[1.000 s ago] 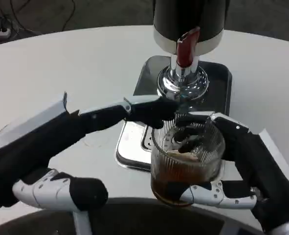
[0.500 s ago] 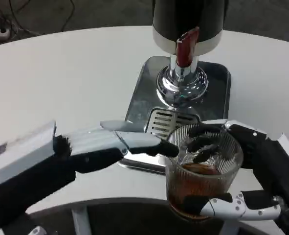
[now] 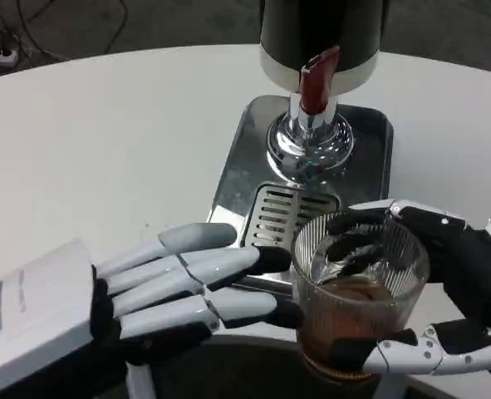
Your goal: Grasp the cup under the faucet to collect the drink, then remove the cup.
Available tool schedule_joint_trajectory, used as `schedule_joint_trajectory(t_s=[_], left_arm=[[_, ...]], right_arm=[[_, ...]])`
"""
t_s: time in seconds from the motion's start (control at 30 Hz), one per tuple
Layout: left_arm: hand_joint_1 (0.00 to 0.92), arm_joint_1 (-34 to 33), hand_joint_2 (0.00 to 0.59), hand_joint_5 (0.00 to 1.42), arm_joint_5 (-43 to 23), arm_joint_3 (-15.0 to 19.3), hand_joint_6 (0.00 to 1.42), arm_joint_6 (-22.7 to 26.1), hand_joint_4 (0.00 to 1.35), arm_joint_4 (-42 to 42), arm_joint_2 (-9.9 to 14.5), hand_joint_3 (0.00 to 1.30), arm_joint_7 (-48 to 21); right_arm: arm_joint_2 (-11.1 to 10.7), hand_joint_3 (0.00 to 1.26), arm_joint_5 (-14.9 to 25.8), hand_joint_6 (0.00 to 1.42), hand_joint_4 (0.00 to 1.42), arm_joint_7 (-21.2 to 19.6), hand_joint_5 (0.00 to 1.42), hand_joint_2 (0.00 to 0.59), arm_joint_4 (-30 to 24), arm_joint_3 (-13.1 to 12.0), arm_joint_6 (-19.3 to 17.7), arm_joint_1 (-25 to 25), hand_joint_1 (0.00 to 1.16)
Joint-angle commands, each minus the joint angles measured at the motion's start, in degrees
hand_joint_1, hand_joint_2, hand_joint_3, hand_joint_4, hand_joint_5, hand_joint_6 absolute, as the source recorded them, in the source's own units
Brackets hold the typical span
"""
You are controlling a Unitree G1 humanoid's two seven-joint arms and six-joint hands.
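1. We are looking at the removal step: the cup (image 3: 357,303), a ribbed glass holding dark drink, is sitting at the lower right of the frame, off the drip tray (image 3: 243,170) and well clear of the faucet (image 3: 316,91) at the upper centre.
2. Our right hand (image 3: 444,307) is grasping the cup, with dark fingers (image 3: 357,229) wrapping round its far side and a white one crossing its base.
3. Our left hand (image 3: 183,287) is lying released at the lower left, fingers stretched out toward the cup with nothing in them; their tips are ending just beside the glass, and whether they are touching it we cannot quite tell.
4. We are judging the collecting as done, so the next move is calling for a level carry and a soft set-down on bare table (image 3: 104,133), keeping the cup upright so the drink is not slopping over the rim.
5. The cup's bottom and the right hand's lower part are running close to the frame's lower edge, and a dark band there is showing past the table's near rim.
6. The dispenser's body is being cut off by the top of the frame.
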Motion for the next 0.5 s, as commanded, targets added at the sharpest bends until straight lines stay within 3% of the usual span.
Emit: schedule_joint_trajectory(t_s=[0.03,0.27,0.37,0.5], left_arm=[[0.000,2.58,0.106,0.06,2.19,1.82,0.01,-2.20,0.00,0.16,0.69,0.20,1.41],[0.000,6.07,0.107,0.03,3.97,4.06,0.00,-2.82,0.00,-0.67,1.96,0.16,2.22],[0.000,7.73,0.105,0.00,4.92,4.96,0.00,-2.62,0.00,-1.28,3.24,0.02,2.10],[0.000,8.39,0.105,0.00,5.63,5.13,0.00,-1.15,0.00,-1.97,4.56,0.00,2.46]], right_arm=[[-1.09,0.81,2.65,0.94,0.84,1.10,1.03,0.091,-2.31,-1.29,0.71,-1.08,0.92],[-2.05,0.81,3.42,0.94,0.84,1.96,1.03,0.087,-2.38,-1.94,2.15,-2.37,0.92],[-2.49,0.82,3.57,0.94,0.84,2.45,1.03,0.087,-2.09,-2.20,2.84,-3.20,0.92],[-2.89,0.82,3.74,0.94,0.85,2.77,1.03,0.091,-1.78,-2.50,3.22,-3.72,0.92]])
